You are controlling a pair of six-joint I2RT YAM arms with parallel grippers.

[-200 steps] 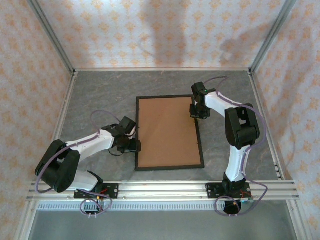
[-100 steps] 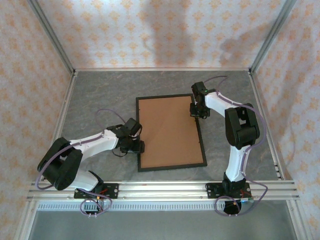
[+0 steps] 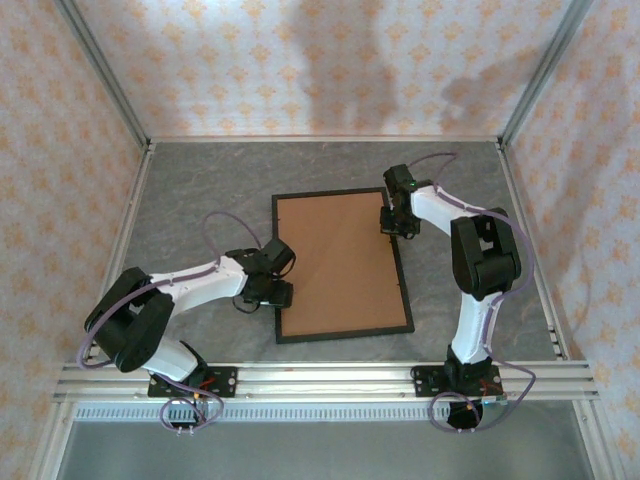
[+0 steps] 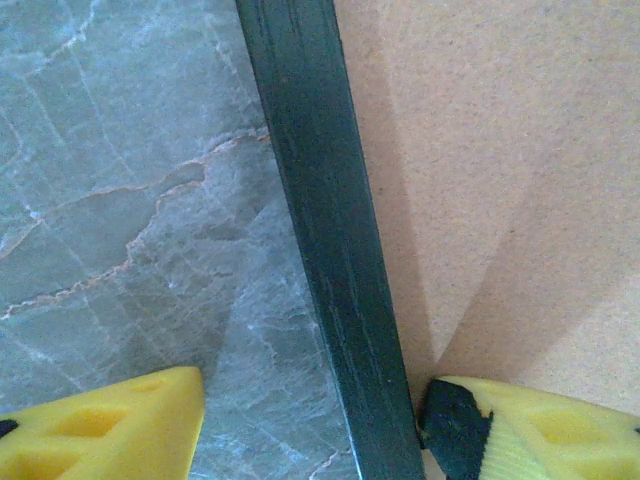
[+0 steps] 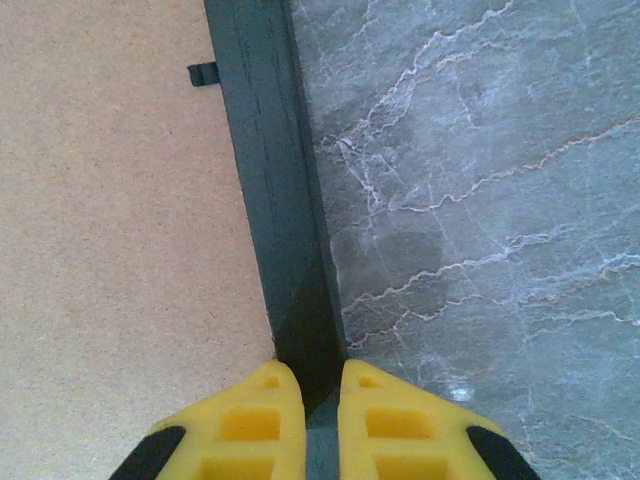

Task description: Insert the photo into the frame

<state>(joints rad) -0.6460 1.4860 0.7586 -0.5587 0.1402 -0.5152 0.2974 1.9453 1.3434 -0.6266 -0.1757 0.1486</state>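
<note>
**Frame face down on the table, one end effector at each long side**

Grey marble-patterned table (image 3: 200, 190) lies between walls (image 3: 300, 70) papered in a pale orange print, and both arms are bolted to an aluminium rail (image 3: 330, 378) at its near edge.

On the left, the left arm reaches in low across the table to the frame's left side, close to the near left corner. The left end effector (image 4: 315, 430) is spread wide and straddles that side. One yellow finger (image 4: 110, 425) is over bare table and the other is over the brown board, with the black rail running between them. Nothing is gripped.

In the middle of the table the frame (image 4: 330, 250) lies flat, back upward, with its long sides running away from the arms. The brown backing board (image 3: 340, 265) sits inside the thin black border.

On the right, the right arm bends over to the frame's right side, towards the far end. The right end effector (image 5: 322, 400) has its yellow fingers (image 5: 255, 420) drawn almost together, with only a thin slit between them, directly over the rail. Whether they touch it cannot be told. A small dark tab (image 5: 203, 73) juts from the rail's inner edge onto the board further along.
</note>
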